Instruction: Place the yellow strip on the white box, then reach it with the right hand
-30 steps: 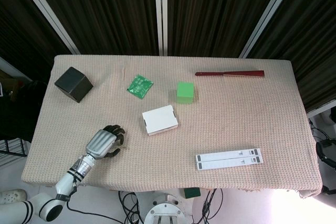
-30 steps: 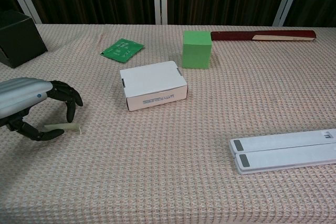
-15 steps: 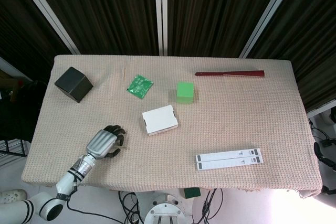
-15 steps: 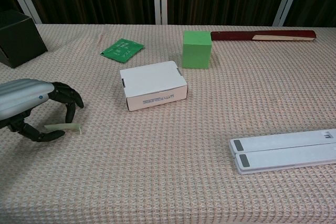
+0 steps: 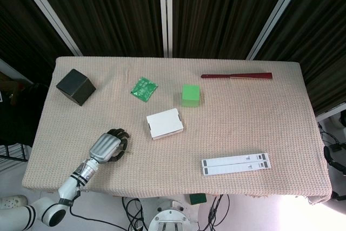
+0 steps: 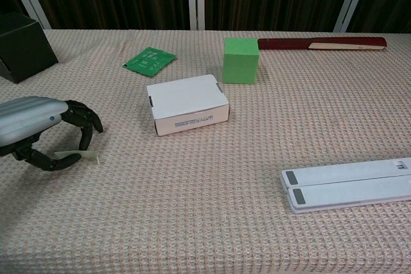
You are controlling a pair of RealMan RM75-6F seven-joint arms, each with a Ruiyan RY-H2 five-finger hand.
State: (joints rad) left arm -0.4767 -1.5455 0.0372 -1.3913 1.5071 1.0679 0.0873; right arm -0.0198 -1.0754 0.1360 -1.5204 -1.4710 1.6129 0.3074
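Left hand [image 6: 38,133] near the tabletop's [image 6: 212,210] front-left corner, fingers curled over the yellow strip [image 6: 78,154], pinching it just above the cloth. White box [image 6: 187,104] mid-table, well apart from it. Green cube [image 6: 241,60] and green packet [image 6: 149,59] behind the box; black cube [image 6: 22,46] at back-left corner. Right hand partly in view, off the table's right edge.

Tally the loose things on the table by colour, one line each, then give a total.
Green: 2, cube, flat packet
White: 2, white box, paired bars
Black: 1, cube
Dark red: 1, long stick
Yellow: 1, yellow strip
Total: 7
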